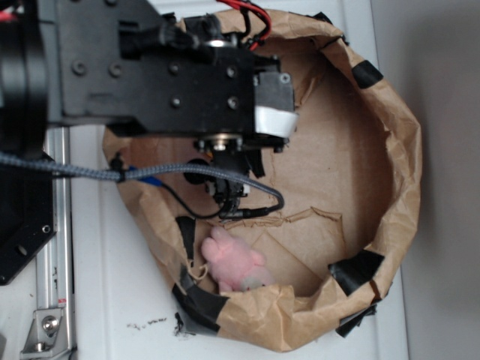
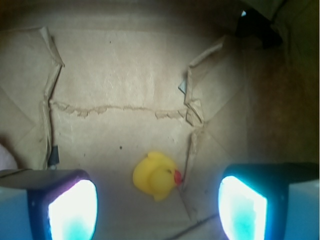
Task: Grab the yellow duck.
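Brown paper bag (image 1: 390,187), top rolled down into a crumpled rim, patched with black tape (image 1: 358,270) in several spots, sits on a white surface (image 1: 112,300). Cardboard floor (image 2: 120,75) inside, torn along seams, flaps partly lifted.

Exterior view: black robot arm (image 1: 150,67) reaches over the bag's left part and blocks much of the interior. Grey braided cable (image 1: 67,166) runs across from the left; red wires (image 1: 255,15) at the top of the arm. End effector itself hidden under the arm body here. Pink plush toy (image 1: 234,264) lies against the bag's lower wall, near a taped patch. Duck not visible in this view.

Wrist view: yellow duck (image 2: 156,176) rests on the cardboard floor, low in frame, about midway between the two fingers but slightly ahead of them. Glossy, orange-red beak pointing right, beak tip right by a torn cardboard seam. End effector (image 2: 157,212) spread wide apart, left finger pad (image 2: 72,210) and right finger pad (image 2: 242,207) at the bottom corners, both brightly lit, blue-white glare. Neither touches the duck; clear gap on both sides. Nothing held. Small pale-pink patch at far left edge, probably the plush, too cropped to confirm. Dark tape at the upper right corner of the bag wall.
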### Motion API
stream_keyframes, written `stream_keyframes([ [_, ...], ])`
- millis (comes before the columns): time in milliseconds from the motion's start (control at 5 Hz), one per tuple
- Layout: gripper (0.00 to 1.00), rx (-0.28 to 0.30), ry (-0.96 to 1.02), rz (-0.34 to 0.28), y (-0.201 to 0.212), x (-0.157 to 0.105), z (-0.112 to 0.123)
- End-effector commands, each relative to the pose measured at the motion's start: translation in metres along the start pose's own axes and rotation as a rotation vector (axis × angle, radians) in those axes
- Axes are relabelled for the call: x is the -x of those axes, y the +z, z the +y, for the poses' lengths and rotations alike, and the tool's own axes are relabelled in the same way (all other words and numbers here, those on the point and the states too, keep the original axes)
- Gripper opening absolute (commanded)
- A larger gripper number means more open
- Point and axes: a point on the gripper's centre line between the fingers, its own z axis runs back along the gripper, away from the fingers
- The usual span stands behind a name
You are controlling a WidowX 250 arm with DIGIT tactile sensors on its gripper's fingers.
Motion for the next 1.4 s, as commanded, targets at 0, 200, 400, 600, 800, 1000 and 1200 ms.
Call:
stream_keyframes([
  [0,1.0,-0.006,0.023,-0.018,0.004,-0.002,0.008],
  [200,1.0,-0.006,0.023,-0.018,0.004,-0.002,0.008],
  [400,1.0,-0.006,0.023,-0.018,0.004,-0.002,0.008],
  [600,1.0,0.042,-0.03,-0.043,-0.009,0.013,0.022],
  [800,1.0,0.05,-0.036,-0.067,-0.012,0.017,0.033],
  [1000,1.0,0.04,-0.037,-0.066,-0.018,0.011,0.038],
  [1200,1.0,0.025,-0.027,-0.047,-0.021,0.004,0.043],
])
